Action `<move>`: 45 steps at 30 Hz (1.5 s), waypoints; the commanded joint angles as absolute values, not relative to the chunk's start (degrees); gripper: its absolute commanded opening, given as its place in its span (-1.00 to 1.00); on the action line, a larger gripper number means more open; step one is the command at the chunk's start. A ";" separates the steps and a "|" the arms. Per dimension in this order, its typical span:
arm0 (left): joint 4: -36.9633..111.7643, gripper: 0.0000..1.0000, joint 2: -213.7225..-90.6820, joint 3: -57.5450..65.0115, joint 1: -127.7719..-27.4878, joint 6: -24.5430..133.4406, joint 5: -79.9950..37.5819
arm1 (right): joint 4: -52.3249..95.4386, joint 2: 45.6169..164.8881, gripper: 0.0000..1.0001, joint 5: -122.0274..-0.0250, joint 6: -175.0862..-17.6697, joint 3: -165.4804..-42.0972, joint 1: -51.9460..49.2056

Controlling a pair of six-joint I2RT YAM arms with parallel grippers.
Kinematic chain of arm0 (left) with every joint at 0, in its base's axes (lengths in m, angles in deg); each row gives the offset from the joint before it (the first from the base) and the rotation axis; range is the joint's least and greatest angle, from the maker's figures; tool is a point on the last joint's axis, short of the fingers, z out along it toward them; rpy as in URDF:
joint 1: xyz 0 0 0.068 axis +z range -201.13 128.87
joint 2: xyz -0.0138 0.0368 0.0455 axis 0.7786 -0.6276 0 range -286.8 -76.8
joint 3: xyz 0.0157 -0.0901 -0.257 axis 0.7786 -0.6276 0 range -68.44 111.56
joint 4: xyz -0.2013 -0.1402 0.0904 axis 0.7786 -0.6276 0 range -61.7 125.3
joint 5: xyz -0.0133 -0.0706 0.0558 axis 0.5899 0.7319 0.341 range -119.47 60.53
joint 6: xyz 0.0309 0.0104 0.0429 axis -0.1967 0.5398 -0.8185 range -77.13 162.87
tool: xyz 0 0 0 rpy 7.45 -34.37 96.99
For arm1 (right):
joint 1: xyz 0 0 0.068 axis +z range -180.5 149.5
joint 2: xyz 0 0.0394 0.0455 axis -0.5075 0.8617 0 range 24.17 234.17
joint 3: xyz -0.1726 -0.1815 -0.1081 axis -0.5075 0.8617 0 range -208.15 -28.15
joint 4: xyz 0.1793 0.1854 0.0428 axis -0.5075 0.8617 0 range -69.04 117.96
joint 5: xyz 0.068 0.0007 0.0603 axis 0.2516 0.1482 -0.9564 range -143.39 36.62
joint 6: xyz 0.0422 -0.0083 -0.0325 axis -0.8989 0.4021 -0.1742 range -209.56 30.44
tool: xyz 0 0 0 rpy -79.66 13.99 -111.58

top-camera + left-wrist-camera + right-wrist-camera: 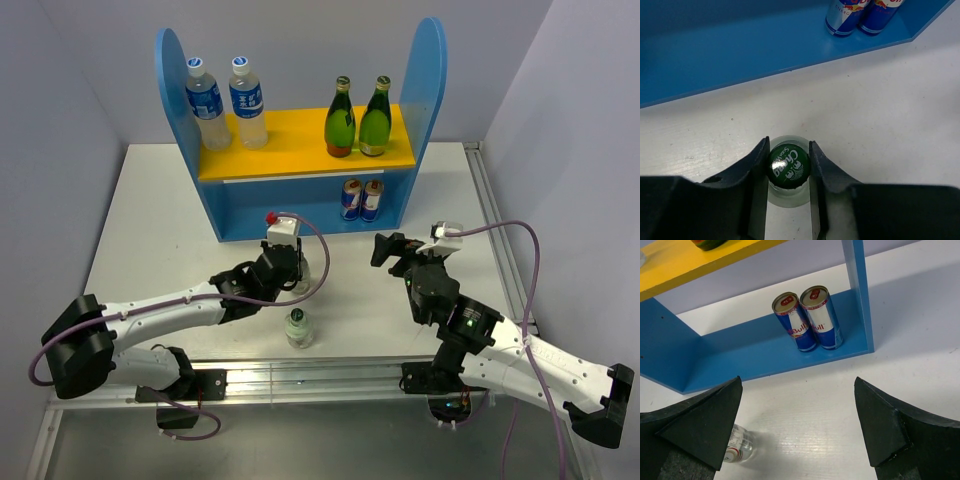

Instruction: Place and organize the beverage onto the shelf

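Note:
The blue shelf [430, 90] with its yellow upper board stands at the back of the table. My left gripper [290, 270] is shut on the neck of a clear bottle with a green cap [788, 168] that stands upright on the table just in front of the shelf; in the left wrist view the fingers [760, 155] press both sides of the cap. A second clear green-capped bottle [298, 328] stands alone near the front edge. My right gripper [397, 250] is wide open and empty, facing the shelf's lower tier [765, 352]. A clear bottle's base [738, 447] shows beside its left finger.
Two water bottles [225, 102] stand at the left of the yellow board and two green glass bottles [358, 118] at its right. Two Red Bull cans [361, 199] stand at the right end of the lower tier, also in the right wrist view [809, 319].

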State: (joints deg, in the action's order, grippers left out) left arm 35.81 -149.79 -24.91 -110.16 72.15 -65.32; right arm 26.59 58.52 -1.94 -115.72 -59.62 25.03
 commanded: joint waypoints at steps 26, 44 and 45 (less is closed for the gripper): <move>38.72 -0.99 -146.58 -16.23 -98.78 61.86 -66.39 | 25.09 57.66 0.98 -0.04 -116.28 -58.48 25.31; 55.33 -0.99 -155.97 -14.48 -82.61 56.93 -63.05 | 21.66 61.00 0.98 -0.65 -115.58 -57.77 25.14; 56.03 -0.99 -156.77 -14.38 -82.07 57.02 -63.39 | 21.75 61.00 0.98 -0.56 -115.67 -57.77 25.05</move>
